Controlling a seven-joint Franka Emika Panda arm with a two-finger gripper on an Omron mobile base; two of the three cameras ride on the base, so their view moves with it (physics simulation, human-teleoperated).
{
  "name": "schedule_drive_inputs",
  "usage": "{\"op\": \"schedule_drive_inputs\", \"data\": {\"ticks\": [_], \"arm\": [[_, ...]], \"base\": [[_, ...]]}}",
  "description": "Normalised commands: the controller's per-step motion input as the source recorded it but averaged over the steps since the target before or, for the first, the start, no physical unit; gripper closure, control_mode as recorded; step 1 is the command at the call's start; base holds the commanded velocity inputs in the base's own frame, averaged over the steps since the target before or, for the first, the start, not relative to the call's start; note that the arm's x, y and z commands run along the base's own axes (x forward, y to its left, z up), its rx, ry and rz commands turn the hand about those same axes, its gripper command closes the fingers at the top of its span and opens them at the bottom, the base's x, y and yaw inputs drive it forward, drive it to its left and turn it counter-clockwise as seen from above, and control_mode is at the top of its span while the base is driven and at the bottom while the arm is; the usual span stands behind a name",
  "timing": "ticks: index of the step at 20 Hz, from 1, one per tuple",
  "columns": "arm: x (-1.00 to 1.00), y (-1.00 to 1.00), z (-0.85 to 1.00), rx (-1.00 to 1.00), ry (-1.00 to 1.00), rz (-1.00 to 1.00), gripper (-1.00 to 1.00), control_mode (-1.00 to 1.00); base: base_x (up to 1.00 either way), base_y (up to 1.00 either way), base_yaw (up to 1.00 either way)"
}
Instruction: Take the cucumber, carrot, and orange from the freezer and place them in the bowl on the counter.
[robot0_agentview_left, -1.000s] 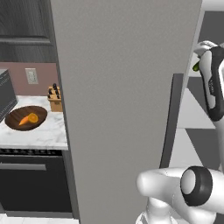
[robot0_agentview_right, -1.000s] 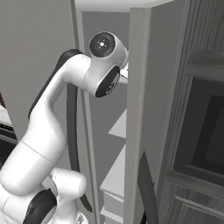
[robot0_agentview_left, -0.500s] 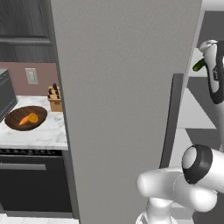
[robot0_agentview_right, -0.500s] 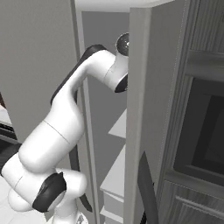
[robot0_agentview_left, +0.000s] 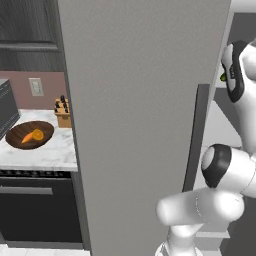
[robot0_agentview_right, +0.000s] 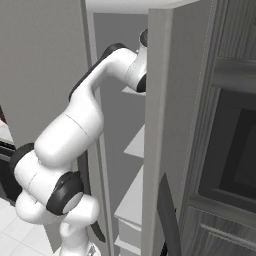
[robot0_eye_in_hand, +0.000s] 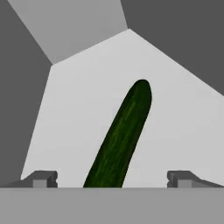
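Note:
The dark green cucumber (robot0_eye_in_hand: 123, 133) lies on a white shelf (robot0_eye_in_hand: 74, 113) inside the freezer, its near end between my fingertips (robot0_eye_in_hand: 42, 178). My gripper (robot0_eye_in_hand: 111, 180) is open, with its jaws wide on either side of the cucumber and not touching it. The freezer's grey door (robot0_agentview_left: 140, 110) stands open, and my arm (robot0_agentview_right: 95, 110) reaches past it to an upper shelf. On the marble counter (robot0_agentview_left: 52, 154) the brown bowl (robot0_agentview_left: 48, 129) holds the carrot (robot0_agentview_left: 28, 137) and the orange (robot0_agentview_left: 38, 134).
A tan knife block (robot0_agentview_left: 63, 115) stands behind the bowl. A dark oven front (robot0_agentview_left: 35, 210) sits under the counter. Lower freezer shelves (robot0_agentview_right: 136, 145) step down below my arm. Dark wall cabinets with a built-in oven (robot0_agentview_right: 235, 150) stand right of the freezer.
My arm has stretched further into the freezer, and the hand has passed behind the door's edge in the right base view. The bowl and its contents have not moved.

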Motion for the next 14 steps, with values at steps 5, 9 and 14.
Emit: {"op": "schedule_drive_inputs", "data": {"ticks": [5,9,14], "arm": [[0.23,-0.02,-0.28,0.00,0.09,0.00,-1.00,-1.00],[0.36,0.00,-0.20,0.00,0.07,0.00,-1.00,-1.00],[0.36,0.00,-0.25,0.00,0.05,0.00,-1.00,-1.00]], "base": [[0.00,0.00,0.00],[0.00,0.00,0.00],[0.00,0.00,0.00]]}}
